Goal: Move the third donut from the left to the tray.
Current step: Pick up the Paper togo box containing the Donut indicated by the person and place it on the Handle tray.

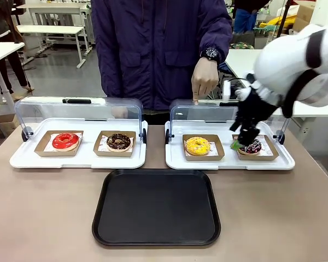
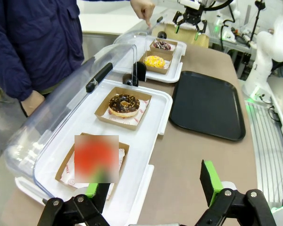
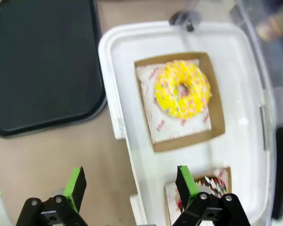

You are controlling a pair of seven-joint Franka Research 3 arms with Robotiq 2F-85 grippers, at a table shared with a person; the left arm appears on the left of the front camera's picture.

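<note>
Yellow-iced donut (image 3: 182, 89) lies just ahead of the right gripper (image 3: 130, 181), its jaws wide apart and empty.

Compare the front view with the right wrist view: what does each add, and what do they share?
Front adds: the person's hand pointing down beyond the yellow donut, plus the red donut. Right wrist adds: a top-down look between the right gripper's open fingers, and print on the paper under the donut. Shared: yellow donut, black tray.
</note>
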